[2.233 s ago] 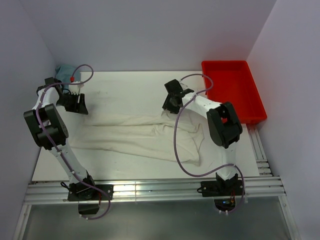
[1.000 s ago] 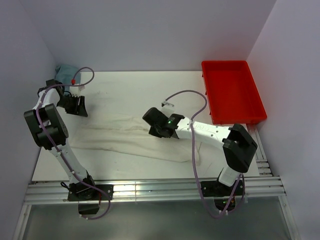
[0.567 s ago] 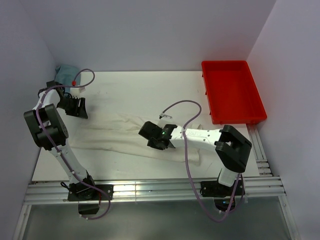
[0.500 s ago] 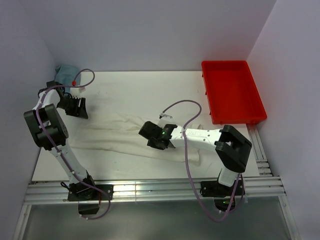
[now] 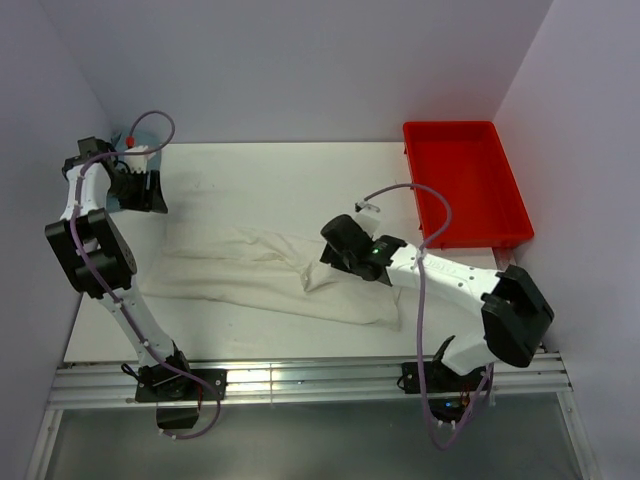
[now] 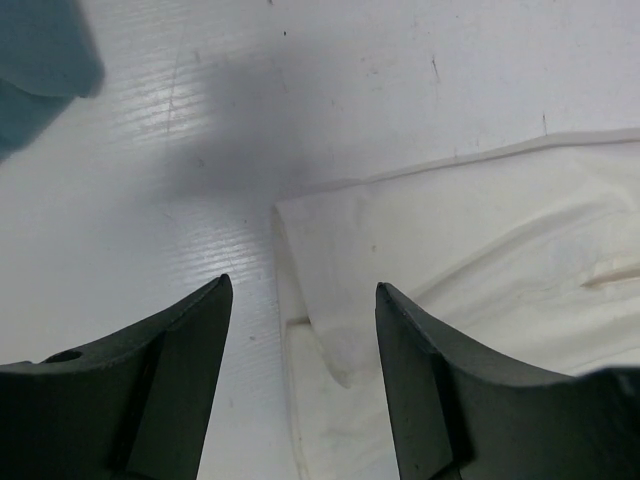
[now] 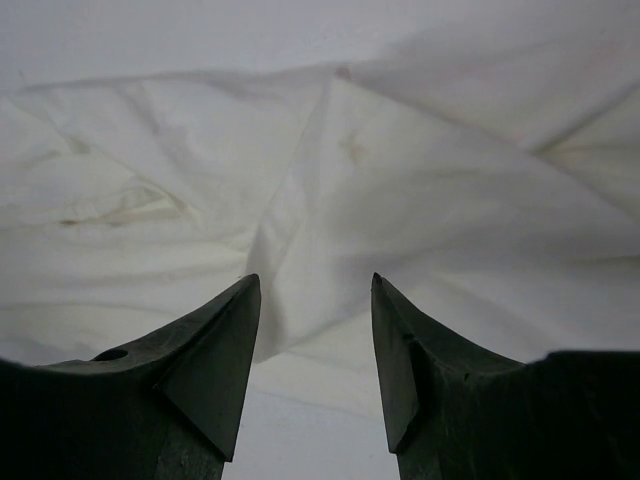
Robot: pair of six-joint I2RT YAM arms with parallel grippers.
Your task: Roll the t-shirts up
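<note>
A cream-white t-shirt [image 5: 250, 275] lies folded into a long wrinkled band across the middle of the table. My right gripper [image 5: 330, 256] hovers open over its right-hand folds. In the right wrist view the open right gripper [image 7: 315, 278] holds nothing, and creased shirt fabric [image 7: 330, 170] fills the space ahead. My left gripper [image 5: 140, 192] is open at the far left, just beyond the shirt's left end. In the left wrist view the left gripper [image 6: 302, 283] is empty, with the shirt's corner [image 6: 420, 260] lying flat below and ahead of it.
A red tray [image 5: 512, 200] stands at the back right. A teal cloth [image 6: 40, 60] lies in the back left corner near my left gripper, and in the top view the teal cloth [image 5: 118, 140] is mostly hidden by that arm. A metal rail runs along the near edge.
My right gripper opened, let go of the shirt fold it had dragged leftward, and drew back to the right. My left gripper rose toward the back left corner and opened a little wider.
</note>
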